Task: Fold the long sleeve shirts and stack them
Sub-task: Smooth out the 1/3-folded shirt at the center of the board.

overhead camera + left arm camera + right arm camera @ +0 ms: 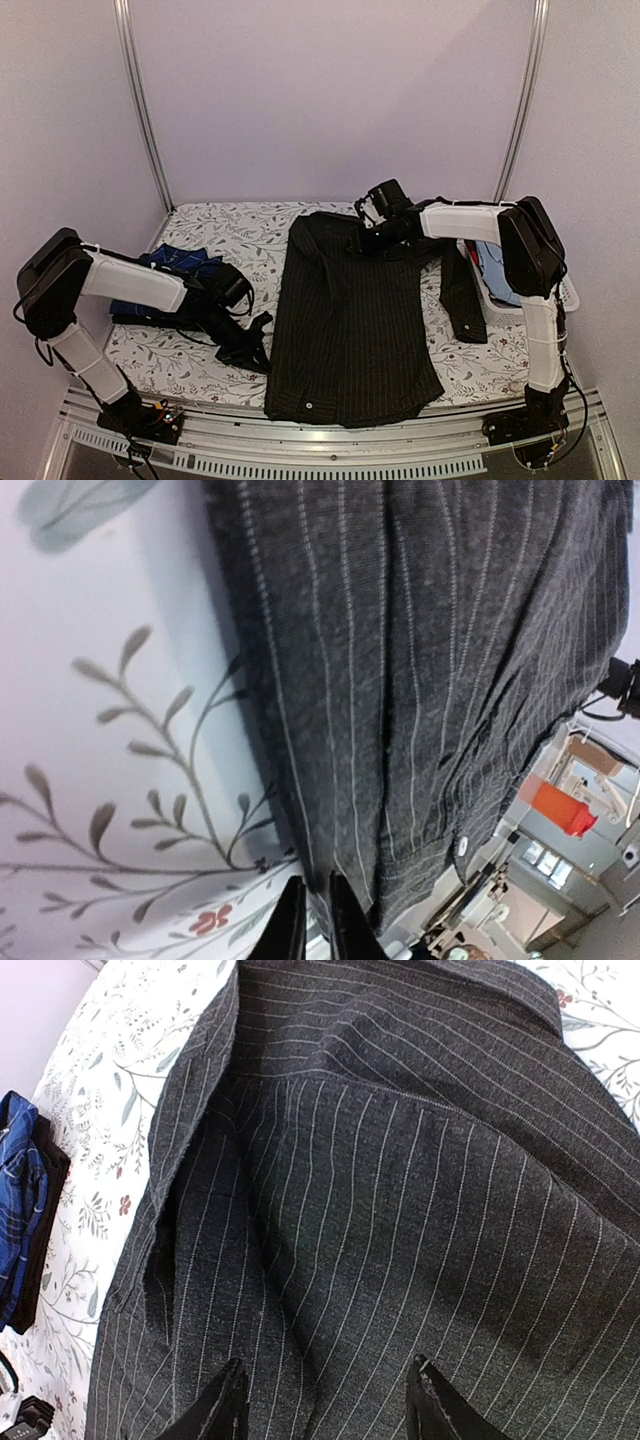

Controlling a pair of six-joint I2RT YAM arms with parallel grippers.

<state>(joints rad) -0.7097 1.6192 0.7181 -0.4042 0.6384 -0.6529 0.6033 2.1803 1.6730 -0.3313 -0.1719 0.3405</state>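
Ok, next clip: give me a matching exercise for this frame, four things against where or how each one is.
Things:
1. black pinstripe shirt
2. navy checked shirt
3. right gripper
4. white basket

Place or state:
A. at the right edge of the table
B. spread out in the middle
C. open, above striped cloth
D. lying at the left side

Pairs: 1-B, 2-D, 3-C, 4-A
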